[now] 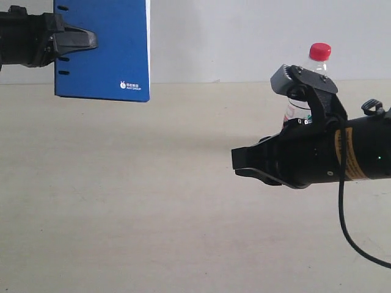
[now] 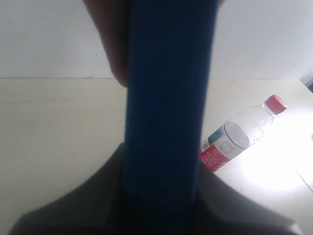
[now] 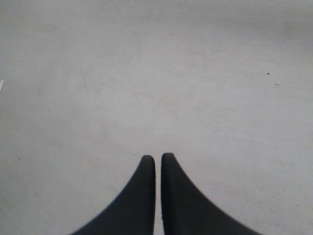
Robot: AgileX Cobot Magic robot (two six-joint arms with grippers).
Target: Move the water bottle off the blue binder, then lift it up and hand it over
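While the right gripper (image 1: 237, 163) hovers low over the table (image 1: 122, 201), jaws almost touching and nothing between them, the water bottle (image 1: 297, 112) sits behind that arm, well back from the fingertips, its red cap showing above the wrist. Farther off, the left gripper (image 1: 91, 39) clamps the blue binder (image 1: 116, 55) by its holed edge, lifted off the table and well apart from the bottle.

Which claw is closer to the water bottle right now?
Right. The right claw is shut and empty close beside the water bottle; the left claw is far off, clamped on the raised blue binder.
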